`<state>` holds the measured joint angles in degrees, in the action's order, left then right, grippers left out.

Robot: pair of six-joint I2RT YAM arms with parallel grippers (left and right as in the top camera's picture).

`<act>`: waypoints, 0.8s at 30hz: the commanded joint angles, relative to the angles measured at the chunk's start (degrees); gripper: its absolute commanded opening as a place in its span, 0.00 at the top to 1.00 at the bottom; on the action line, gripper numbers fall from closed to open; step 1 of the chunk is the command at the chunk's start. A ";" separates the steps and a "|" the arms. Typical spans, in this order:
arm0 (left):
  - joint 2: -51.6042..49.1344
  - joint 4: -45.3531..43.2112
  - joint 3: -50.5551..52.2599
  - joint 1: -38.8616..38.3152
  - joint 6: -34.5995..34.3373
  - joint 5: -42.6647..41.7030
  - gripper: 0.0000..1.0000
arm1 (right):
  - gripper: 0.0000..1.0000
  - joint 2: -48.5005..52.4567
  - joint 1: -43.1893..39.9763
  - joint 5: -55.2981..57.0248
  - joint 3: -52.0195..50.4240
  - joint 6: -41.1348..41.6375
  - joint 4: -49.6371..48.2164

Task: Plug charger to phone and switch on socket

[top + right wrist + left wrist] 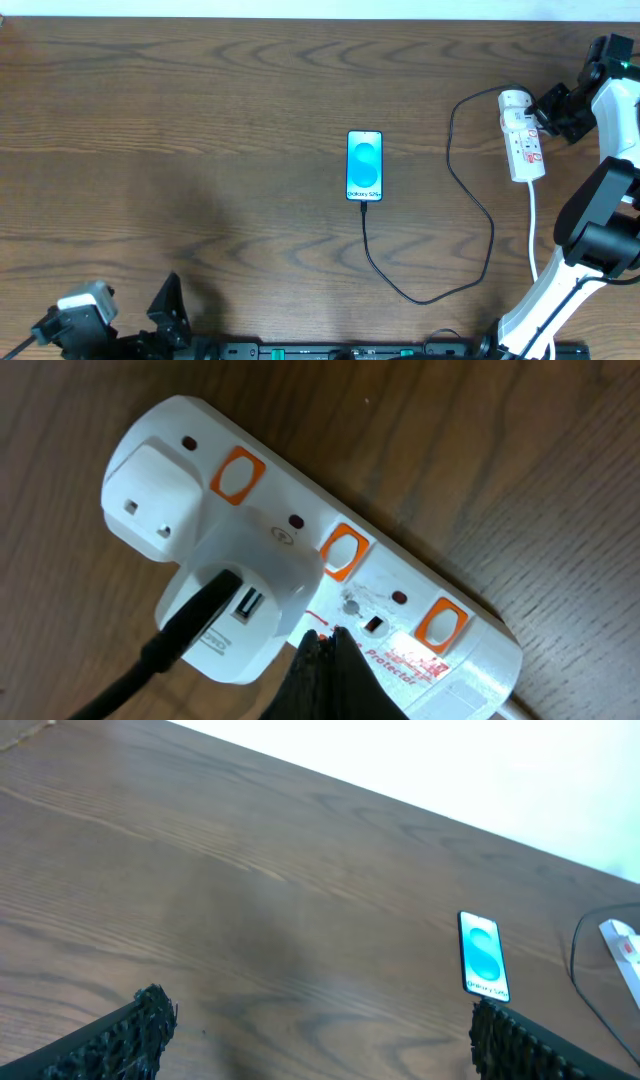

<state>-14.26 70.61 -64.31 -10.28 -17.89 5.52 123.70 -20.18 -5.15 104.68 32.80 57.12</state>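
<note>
The right claw (320, 652) has its two black fingers pressed together with nothing between them. Its tip points down at the face of the long white plastic power strip (470, 660), just beside the middle one of three orange switches (343, 550), on the side towards the third. From the wrist view the tip seems to touch the white plastic, though it may stand just above it.

Right next to the tip, towards the strip's rounded end, a blocky white adapter (262, 575) sits in the strip. The thick black end of a thin black cable (190, 630) is plugged into its top.

In the overhead view the cable (490, 235) leaves the strip's far end, curves towards the middle of the brown wood-grain tabletop (200, 120), loops near the front edge and rises to the slim black-framed smartphone (364, 165). Its small plug sits in the end of the smartphone nearer the robot. The screen is lit blue-teal, and the smartphone lies flat, well apart from the right claw and the strip.

The left claw (320, 1012) hangs over bare wood at the front left with its fingers wide apart, holding nothing. The smartphone lies beyond its right finger (510, 1040).
</note>
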 commanded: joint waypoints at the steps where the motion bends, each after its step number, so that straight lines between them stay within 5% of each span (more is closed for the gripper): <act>1: 1.86 0.96 -0.42 1.25 0.94 0.76 0.04 | 0.99 1.14 -0.13 1.38 1.42 -0.48 -0.11; 10: 2.12 9.16 -0.42 1.92 0.90 0.76 0.04 | 0.99 4.31 0.24 1.92 1.36 -0.50 -0.46; 24: 2.12 9.20 -0.42 1.92 0.90 0.76 0.04 | 0.99 5.77 0.98 1.97 1.49 -0.48 -3.08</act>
<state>-12.56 79.64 -64.31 -8.62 -17.91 5.54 129.75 -19.79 -3.14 105.27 32.80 53.95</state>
